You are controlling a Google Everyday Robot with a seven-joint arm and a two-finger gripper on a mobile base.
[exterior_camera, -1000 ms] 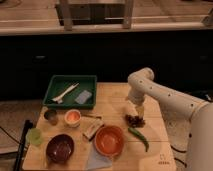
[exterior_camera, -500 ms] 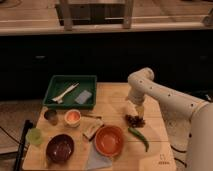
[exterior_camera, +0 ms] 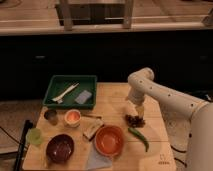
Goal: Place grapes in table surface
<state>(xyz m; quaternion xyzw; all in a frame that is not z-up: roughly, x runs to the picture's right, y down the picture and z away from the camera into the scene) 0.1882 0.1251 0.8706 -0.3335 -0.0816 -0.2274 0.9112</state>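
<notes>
The grapes [exterior_camera: 134, 120] are a small dark reddish-purple cluster lying on the light wooden table surface [exterior_camera: 112, 102], right of centre. My gripper [exterior_camera: 135, 110] hangs from the white arm just above the grapes, pointing down, its tips close to or touching the top of the cluster. A long green chili pepper [exterior_camera: 139, 138] lies just in front of the grapes.
A green tray [exterior_camera: 56, 86] with a white utensil and a grey piece sits at the back left. An orange bowl [exterior_camera: 109, 140] on a blue cloth, a dark purple bowl [exterior_camera: 60, 148], a small orange-filled cup [exterior_camera: 72, 117], a metal cup [exterior_camera: 50, 115] and a green cup [exterior_camera: 34, 136] stand in front.
</notes>
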